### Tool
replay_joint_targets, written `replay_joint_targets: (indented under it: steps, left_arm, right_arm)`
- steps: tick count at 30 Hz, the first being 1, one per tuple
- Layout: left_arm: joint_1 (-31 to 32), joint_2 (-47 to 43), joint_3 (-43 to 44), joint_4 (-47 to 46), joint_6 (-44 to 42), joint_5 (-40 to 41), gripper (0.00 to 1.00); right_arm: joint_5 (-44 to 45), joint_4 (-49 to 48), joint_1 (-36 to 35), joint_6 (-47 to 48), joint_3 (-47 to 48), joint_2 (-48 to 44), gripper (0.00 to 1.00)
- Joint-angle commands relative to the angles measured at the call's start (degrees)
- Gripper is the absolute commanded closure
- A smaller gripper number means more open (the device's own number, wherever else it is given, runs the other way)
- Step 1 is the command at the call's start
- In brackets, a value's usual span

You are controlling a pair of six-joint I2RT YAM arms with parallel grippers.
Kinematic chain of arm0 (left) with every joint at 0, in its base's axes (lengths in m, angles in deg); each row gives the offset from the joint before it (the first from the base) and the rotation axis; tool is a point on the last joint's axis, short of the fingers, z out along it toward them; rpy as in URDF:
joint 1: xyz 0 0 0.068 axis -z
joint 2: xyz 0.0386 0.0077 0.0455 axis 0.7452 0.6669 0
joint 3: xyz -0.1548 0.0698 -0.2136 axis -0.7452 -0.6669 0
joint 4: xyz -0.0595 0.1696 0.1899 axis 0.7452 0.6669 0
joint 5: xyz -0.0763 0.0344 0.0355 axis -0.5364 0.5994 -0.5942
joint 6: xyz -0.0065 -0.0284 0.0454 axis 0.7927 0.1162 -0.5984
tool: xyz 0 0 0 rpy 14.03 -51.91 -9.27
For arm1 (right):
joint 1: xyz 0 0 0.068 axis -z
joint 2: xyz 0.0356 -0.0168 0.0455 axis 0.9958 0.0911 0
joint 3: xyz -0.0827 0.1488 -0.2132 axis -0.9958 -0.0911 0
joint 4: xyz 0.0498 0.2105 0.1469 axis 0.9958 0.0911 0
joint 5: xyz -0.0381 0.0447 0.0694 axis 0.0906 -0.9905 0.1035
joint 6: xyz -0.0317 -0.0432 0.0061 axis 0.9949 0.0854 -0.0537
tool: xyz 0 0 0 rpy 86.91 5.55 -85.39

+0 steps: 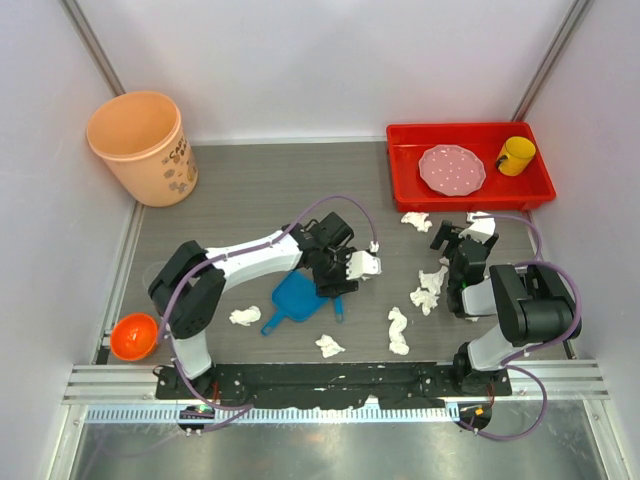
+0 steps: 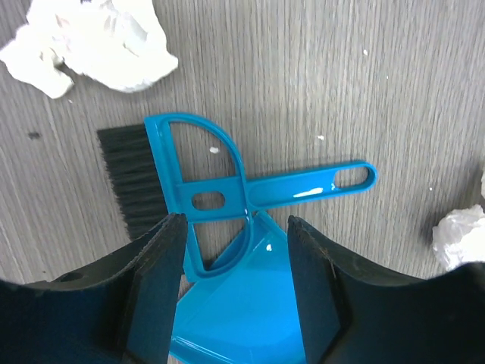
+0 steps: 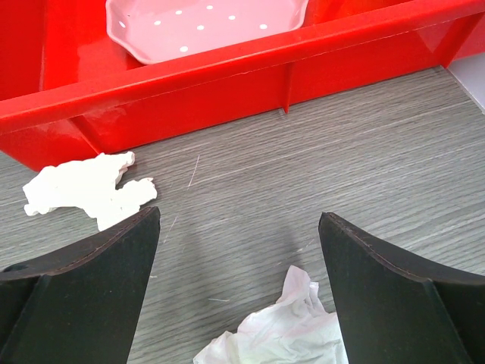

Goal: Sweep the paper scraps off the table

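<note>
We start at the left jaws, which stand partly open with nothing between them, hanging just over the blue brush (image 2: 212, 193) that lies on top of the blue dustpan (image 2: 242, 311). In the wrist view the brush's handle runs sideways, along the line from one jaw to the other, with the bristles at one end and the hanging slot at the other. We judge that the wrist would have to turn before the jaws could close across the handle. The right jaws are spread wide and also empty, over the worktop (image 3: 364, 152), with one of the paper scraps (image 3: 276, 330) just under them and another near the wall of the red tray (image 3: 250, 72). More scraps lie scattered on the worktop around the dustpan. The left jaws are clearly nearer the brush, and the right jaws are well apart from it.
</note>
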Motion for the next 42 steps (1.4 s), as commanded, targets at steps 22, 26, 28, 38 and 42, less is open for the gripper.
replay_joint_targets:
  steps: [22, 26, 28, 38, 42]
  left_arm:
    - [5.81, 13.03, 13.15, 2.27, 12.63, 7.42, 0.52]
    - [6.16, 14.96, 14.38, 4.56, 15.09, 8.30, 0.55]
    - [6.34, 15.15, 14.82, 5.53, 15.97, 9.96, 0.56]
    - [6.43, 13.21, 18.07, 9.48, 20.62, 12.90, 0.56]
    - [6.52, 13.65, 17.64, 8.88, 22.92, 11.46, 0.58]
  right_arm:
    - [0.53, -2.49, -0.15, 0.31, 0.65, -0.44, 0.10]
    - [0.53, -2.58, -0.15, 0.31, 0.65, -0.44, 0.10]
    - [0.53, -2.49, -0.24, 0.31, 0.65, -0.44, 0.10]
    - [0.44, -2.58, -0.15, 0.31, 0.65, -0.44, 0.10]
    - [0.53, -2.58, -0.15, 0.31, 0.65, -0.53, 0.10]
